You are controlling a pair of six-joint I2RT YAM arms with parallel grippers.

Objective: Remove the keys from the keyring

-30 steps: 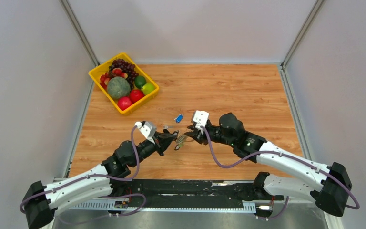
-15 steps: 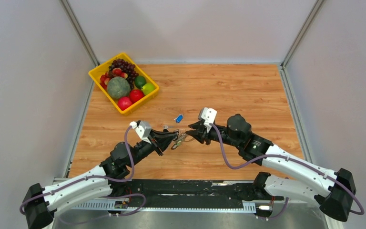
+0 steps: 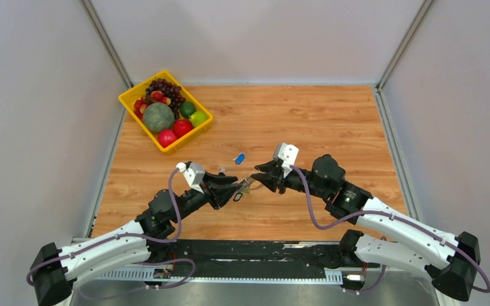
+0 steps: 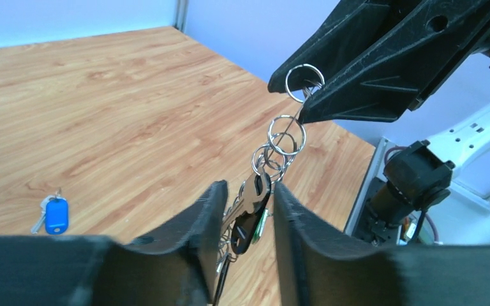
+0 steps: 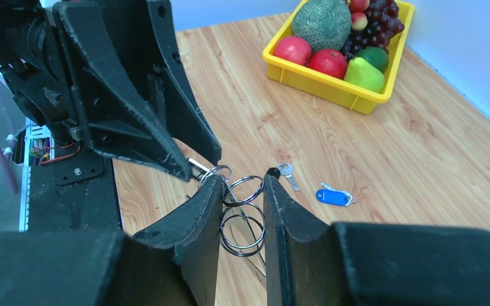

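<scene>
right claw pinches the ring at 1 o'clock; left claw, apart round the keys, should grab one.

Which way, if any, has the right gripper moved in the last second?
Yes. The right gripper has moved up, farther from the table.

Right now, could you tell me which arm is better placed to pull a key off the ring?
Left. The left gripper straddles the hanging keys, jaws parted, while the right gripper pinches the ring and should probably just hold it steady.
</scene>
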